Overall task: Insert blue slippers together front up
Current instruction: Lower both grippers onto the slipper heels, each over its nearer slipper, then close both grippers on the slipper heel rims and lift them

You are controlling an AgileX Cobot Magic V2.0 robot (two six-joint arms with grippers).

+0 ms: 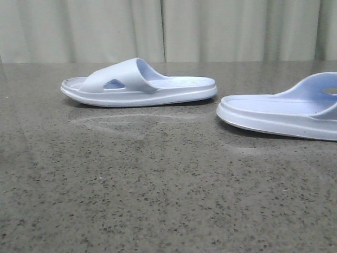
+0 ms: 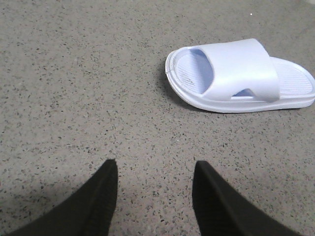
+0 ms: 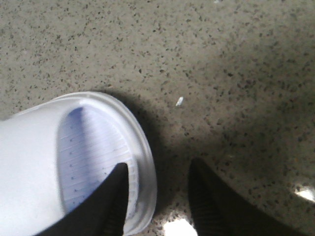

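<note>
Two pale lavender-blue slippers lie sole-down on the speckled table. One slipper (image 1: 139,84) is a little left of centre, and it also shows in the left wrist view (image 2: 241,73). The other slipper (image 1: 284,113) is at the right, cut by the frame edge. My left gripper (image 2: 155,169) is open and empty above bare table, well short of its slipper. My right gripper (image 3: 157,169) is open at the rounded end of the right slipper (image 3: 74,157). One of its fingers (image 3: 110,206) is over the footbed and the other is over the table, with the rim between them. Neither gripper shows in the front view.
The grey speckled stone table (image 1: 158,184) spreads wide in front of both slippers. A pale curtain (image 1: 168,29) hangs behind the table's far edge. A small white fleck (image 3: 179,102) lies on the table near the right slipper.
</note>
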